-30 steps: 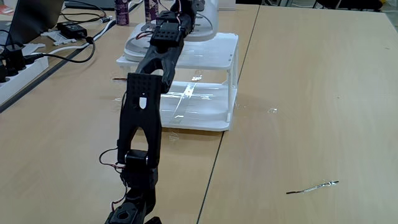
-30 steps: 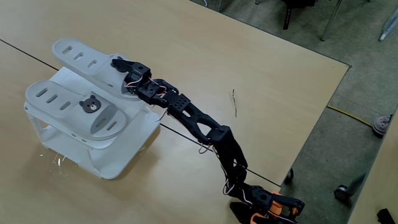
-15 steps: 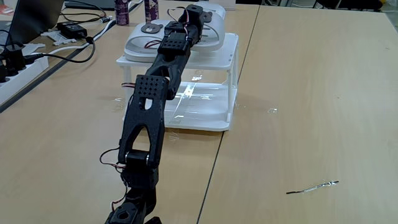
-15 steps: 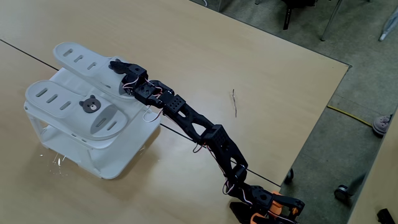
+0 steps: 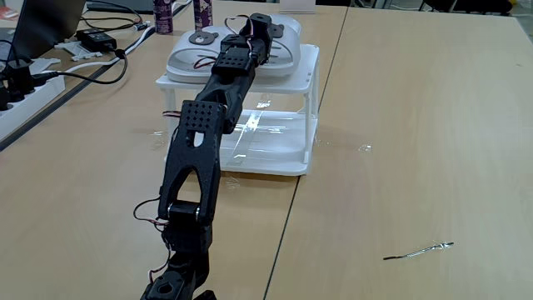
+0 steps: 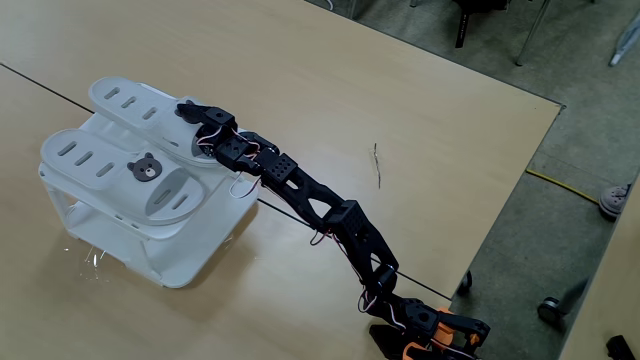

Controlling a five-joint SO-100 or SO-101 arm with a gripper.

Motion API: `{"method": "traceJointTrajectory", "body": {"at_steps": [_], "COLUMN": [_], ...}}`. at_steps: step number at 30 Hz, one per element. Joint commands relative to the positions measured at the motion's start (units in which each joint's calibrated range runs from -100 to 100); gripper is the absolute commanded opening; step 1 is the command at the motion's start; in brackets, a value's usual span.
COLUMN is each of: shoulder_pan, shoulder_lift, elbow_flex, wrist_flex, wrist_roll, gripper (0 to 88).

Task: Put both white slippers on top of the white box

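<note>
In the high fixed view, the white plastic two-tier shelf-like box with thin corner posts and see-through sides stands at the left on the pale wooden worktop. Both off-white rubber slide slippers lie side by side on its flat top panel. The nearer slipper carries a small brown bear-face badge on its ribbed strap. The farther slipper lies beside it, touching or nearly so, its heel end under the black arm's tip. The hand sits over that heel end, against the strap; whether its fingers are clenched on the slipper or released cannot be told. From there the black jointed arm stretches rightward and down to its base at the worktop's lower edge, where an orange part shows. A thin dark wire-like scrap lies on the worktop, right of the arm.

In the low fixed view, black cables and a power strip lie at the far left. The arm rises from the bottom edge toward the box, and the hand rests over the slippers on the box's top. The thin scrap lies at the lower right, well apart from the box.
</note>
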Motion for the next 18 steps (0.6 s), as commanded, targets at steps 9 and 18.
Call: {"method": "traceJointTrajectory", "body": {"at_steps": [9, 18], "shoulder_pan": [-0.18, -0.76], "shoulder_lift": [-3.22, -5.91], "elbow_flex": [1.11, 5.62], "wrist_flex": [-1.04, -0.70], "wrist_roll": [0.42, 0.42], "gripper": [19.2, 19.2]}}
